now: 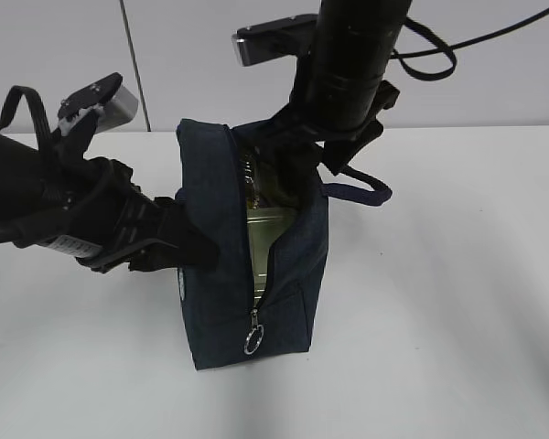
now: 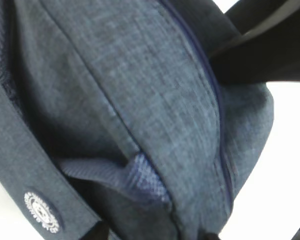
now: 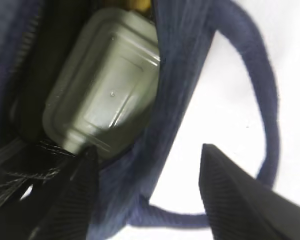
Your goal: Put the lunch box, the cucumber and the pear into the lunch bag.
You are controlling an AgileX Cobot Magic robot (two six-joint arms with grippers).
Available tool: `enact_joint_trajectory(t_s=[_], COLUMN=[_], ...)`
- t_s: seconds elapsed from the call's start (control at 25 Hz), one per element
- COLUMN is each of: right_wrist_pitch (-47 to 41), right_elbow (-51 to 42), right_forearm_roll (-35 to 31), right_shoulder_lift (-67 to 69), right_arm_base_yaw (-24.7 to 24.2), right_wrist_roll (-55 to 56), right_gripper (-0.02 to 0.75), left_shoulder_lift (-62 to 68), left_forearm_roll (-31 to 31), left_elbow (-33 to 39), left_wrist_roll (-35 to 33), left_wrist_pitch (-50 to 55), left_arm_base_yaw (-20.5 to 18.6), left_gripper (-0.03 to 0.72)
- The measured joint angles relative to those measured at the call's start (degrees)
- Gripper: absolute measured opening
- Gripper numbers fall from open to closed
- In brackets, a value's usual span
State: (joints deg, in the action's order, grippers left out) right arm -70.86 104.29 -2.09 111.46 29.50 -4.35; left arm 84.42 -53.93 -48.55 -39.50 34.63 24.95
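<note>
The lunch bag [image 1: 224,274] stands on the tabletop [image 1: 439,320], its zipper opening facing up. Inside the bag lies the lunch box [image 3: 105,85]. The bag's loop handle [image 3: 255,100] sticks out from its right side above the tabletop. The zipper's ring pull [image 1: 253,340] hangs at the bag's near end.
</note>
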Motion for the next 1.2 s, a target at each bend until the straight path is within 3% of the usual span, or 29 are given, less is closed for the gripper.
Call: enact_joint_trajectory(t_s=[0.16,0.6,0.92,1.2], right_wrist_pitch=[0.0,-0.54,-0.15,19.25], right_elbow=[0.0,-4.1,-23.51,-46.69], right_forearm_roll=[0.21,-0.12,-0.24,-0.69], right_shoulder_lift=[-4.48,-20.72,-39.35,-57.95], right_arm_base_yaw=[0.0,0.0,0.0,0.0], right_wrist_roll=[-0.52,-1.25,-1.84,-1.94], right_gripper=[0.492,0.494,0.495,0.495], left_shoulder_lift=[-1.19,-7.0,-8.02,-8.02], left_forearm_roll=[2.21,8.3,8.47,8.47], left_elbow=[0.0,0.0,0.0,0.0], left_wrist_roll=[0.0,0.14,0.14,0.14], left_wrist_pitch=[1.74,5.07,6.53,6.76], left_arm_base_yaw=[0.0,0.0,0.0,0.0], left_gripper=[0.4,0.412,0.413,0.413])
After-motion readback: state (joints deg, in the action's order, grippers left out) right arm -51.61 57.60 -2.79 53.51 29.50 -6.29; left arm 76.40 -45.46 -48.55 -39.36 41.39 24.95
